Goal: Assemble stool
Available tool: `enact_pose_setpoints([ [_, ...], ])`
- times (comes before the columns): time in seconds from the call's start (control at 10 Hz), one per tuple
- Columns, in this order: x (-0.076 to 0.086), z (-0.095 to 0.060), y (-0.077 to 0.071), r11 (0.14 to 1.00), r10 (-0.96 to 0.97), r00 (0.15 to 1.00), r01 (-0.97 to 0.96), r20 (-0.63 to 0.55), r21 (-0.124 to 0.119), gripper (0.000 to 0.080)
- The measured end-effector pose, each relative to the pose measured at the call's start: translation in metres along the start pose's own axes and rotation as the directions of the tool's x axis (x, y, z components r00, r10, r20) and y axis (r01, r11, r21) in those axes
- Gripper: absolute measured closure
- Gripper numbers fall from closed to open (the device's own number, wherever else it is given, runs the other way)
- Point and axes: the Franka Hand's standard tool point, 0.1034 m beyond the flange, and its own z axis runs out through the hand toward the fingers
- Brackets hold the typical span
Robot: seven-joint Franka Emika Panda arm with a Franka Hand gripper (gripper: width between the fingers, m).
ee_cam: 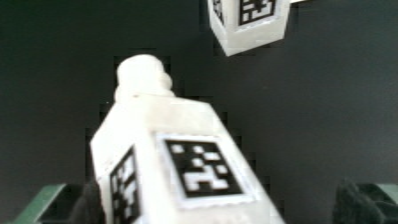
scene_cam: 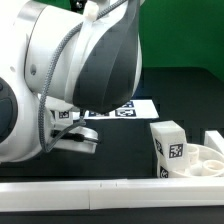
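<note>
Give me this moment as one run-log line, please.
end effector: open | leg: between jaws, ungripped | seat: exterior view's right, untouched

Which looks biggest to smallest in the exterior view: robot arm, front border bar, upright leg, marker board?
1. Robot arm, nearest the camera.
2. Border bar.
3. Upright leg and marker board: alike; board partly hidden.
</note>
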Motion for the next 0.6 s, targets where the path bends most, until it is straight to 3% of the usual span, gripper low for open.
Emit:
enact_pose_setpoints([
  [0.6,0.0078,0.0036,0.0051,1.000,-0.001,1.000,0.001,-0.021,-0.005,0.0150],
])
